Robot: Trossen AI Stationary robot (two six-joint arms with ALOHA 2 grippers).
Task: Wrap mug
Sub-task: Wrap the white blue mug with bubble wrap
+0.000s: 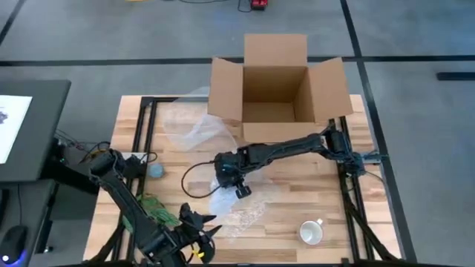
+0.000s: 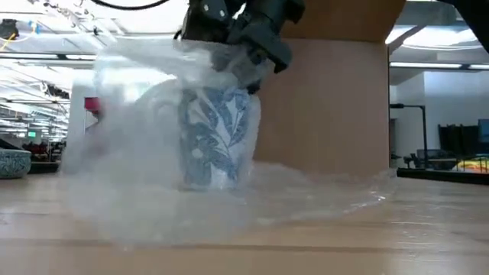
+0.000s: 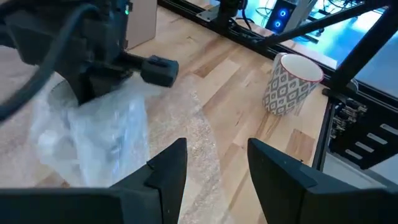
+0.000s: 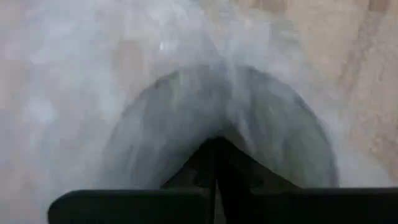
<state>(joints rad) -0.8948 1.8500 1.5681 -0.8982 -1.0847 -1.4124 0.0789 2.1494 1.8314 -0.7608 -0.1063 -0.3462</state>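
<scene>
A white mug with blue leaves (image 2: 218, 137) stands upright on the table near the middle, draped in a sheet of clear bubble wrap (image 2: 137, 176). The rest of the sheet (image 1: 241, 213) is spread on the wood toward the near edge. My right gripper (image 1: 242, 190) is above the mug's mouth, shut on the wrap. My left gripper (image 3: 214, 168) hovers open near the front edge (image 1: 206, 225), left of the sheet, with nothing between its fingers. My right gripper pinches the bubble wrap (image 4: 214, 127) between its two shut fingers, right over the mug's open top (image 2: 229, 76). The fingers point down from above. The wrap drapes from the hold down the mug's sides, and its lower part lies on the table.
An open cardboard box (image 1: 278, 89) stands at the far edge. A second, grey-patterned mug (image 1: 312, 232) is near the front right. More loose wrap (image 1: 189, 126) lies far left. A small blue bowl (image 1: 156, 170) and a green item (image 1: 157, 209) sit by the left arm.
</scene>
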